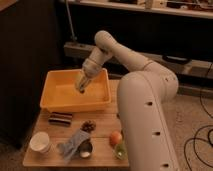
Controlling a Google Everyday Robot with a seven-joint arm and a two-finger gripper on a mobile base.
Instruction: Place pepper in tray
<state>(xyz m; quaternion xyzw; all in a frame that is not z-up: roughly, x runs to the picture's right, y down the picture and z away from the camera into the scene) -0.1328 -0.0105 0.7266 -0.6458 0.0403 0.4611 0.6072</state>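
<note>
The yellow tray (56,102) stands at the back of the small wooden table (102,123). My gripper (81,87) hangs well above the tray's floor, near the middle. A small dark shape shows at its tip, and I cannot tell whether this is the pepper. A green rounded thing (121,151) lies at the table's front right, partly behind my arm; it may be a pepper.
On the table in front of the tray are a dark can on its side (60,118), a brown lump (89,126), a white cup (40,142), a blue-grey cloth (73,142), a metal cup (86,149) and an orange fruit (115,138). My arm's white body (145,120) covers the table's right side.
</note>
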